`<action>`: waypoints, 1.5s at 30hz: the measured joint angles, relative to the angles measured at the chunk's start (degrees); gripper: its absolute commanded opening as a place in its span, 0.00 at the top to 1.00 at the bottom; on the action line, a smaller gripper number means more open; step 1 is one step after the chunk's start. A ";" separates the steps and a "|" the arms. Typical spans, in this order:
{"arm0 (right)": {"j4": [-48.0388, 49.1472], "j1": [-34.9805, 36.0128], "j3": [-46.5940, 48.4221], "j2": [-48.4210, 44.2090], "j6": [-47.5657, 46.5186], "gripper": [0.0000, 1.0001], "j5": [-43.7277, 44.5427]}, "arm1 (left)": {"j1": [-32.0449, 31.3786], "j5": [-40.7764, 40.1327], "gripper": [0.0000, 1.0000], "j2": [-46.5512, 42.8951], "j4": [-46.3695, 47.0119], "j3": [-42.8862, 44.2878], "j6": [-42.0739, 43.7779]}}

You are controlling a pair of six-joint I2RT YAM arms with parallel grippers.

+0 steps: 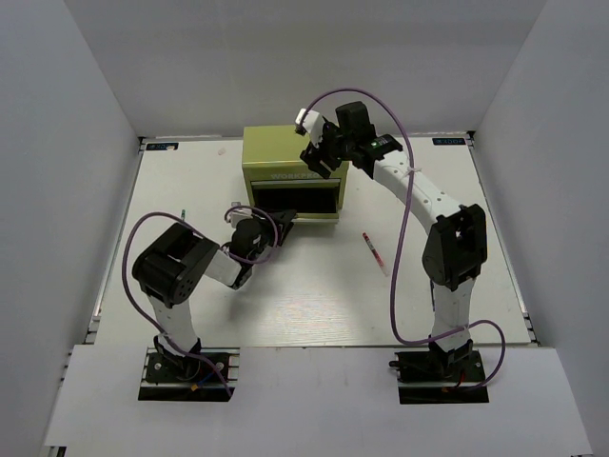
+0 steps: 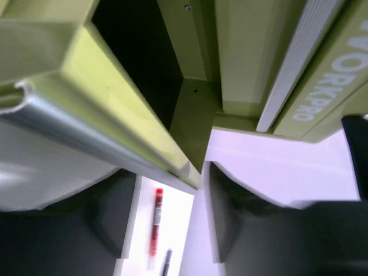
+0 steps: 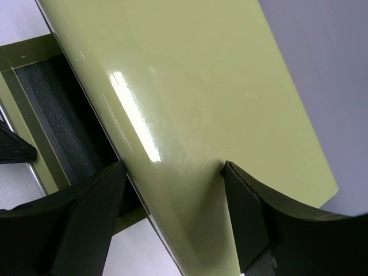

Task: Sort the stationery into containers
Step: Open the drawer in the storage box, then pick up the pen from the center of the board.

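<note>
The olive tool chest (image 1: 276, 152) stands at the back of the table with its lower drawer (image 1: 295, 202) pulled out. My left gripper (image 1: 283, 221) sits at the drawer's front, jaws open either side of the silver handle lip (image 2: 103, 144), not clamping it. Past the fingers (image 2: 109, 221) a thin red-white pen (image 2: 156, 218) and the tip of a dark blue pen (image 2: 167, 260) lie on the white table. From above, the red-white pen (image 1: 373, 252) lies right of the chest. My right gripper (image 1: 319, 162) is open over the chest's top front edge (image 3: 190, 103). Another pen lies left of the chest.
The open drawer's dark liner (image 3: 52, 115) shows in the right wrist view. The upper drawer front (image 2: 322, 92) carries pale lettering. White walls close in the table (image 1: 190, 190) on three sides.
</note>
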 measured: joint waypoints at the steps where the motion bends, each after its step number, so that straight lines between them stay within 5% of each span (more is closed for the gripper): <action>1: 0.07 -0.04 -0.02 0.02 0.00 0.25 0.00 | 0.00 0.15 0.28 -0.20 -0.31 0.00 0.70; 3: 0.31 -0.11 -0.20 0.02 0.00 0.24 -0.17 | 0.11 0.85 0.18 -0.79 -1.07 0.13 1.79; 9: 4.48 -0.55 -4.81 -2.16 -0.22 0.24 -1.60 | 0.31 5.18 0.16 -5.16 -8.90 4.00 9.22; 19: 7.80 -1.46 -19.32 -13.40 -0.28 0.24 -3.19 | 0.42 9.49 0.14 -25.22 -36.48 8.48 20.83; 21: 7.56 -1.77 -23.91 -17.05 -0.09 0.24 -3.56 | 0.66 8.87 0.07 -29.73 -41.81 8.48 22.36; 24: 6.12 -2.45 -30.12 -21.90 0.09 0.36 -4.46 | 1.05 5.62 0.00 -34.16 -50.99 9.16 24.87; 28: 4.46 -3.89 -36.41 -26.91 1.38 0.80 -5.09 | 3.28 -1.20 0.00 -34.93 -65.53 12.70 27.93; 29: 3.91 -4.42 -37.73 -27.78 2.03 0.83 -5.22 | 4.33 -2.38 0.00 -34.53 -68.11 13.68 29.09; 32: 2.99 -6.29 -41.86 -28.96 4.15 0.83 -5.09 | 8.35 -5.09 0.00 -30.38 -75.60 19.21 33.20; 35: 2.32 -7.89 -46.99 -28.85 6.34 0.59 -3.93 | 12.37 -6.34 0.00 -23.61 -80.70 25.68 37.57; 38: 0.81 -8.44 -49.35 -27.08 8.74 0.47 -2.38 | 16.00 -6.56 0.00 -19.65 -83.38 28.81 42.18; 45: 1.53 -8.44 -49.42 -20.28 12.63 0.46 0.74 | 24.70 -6.62 0.00 -16.04 -86.97 31.30 52.28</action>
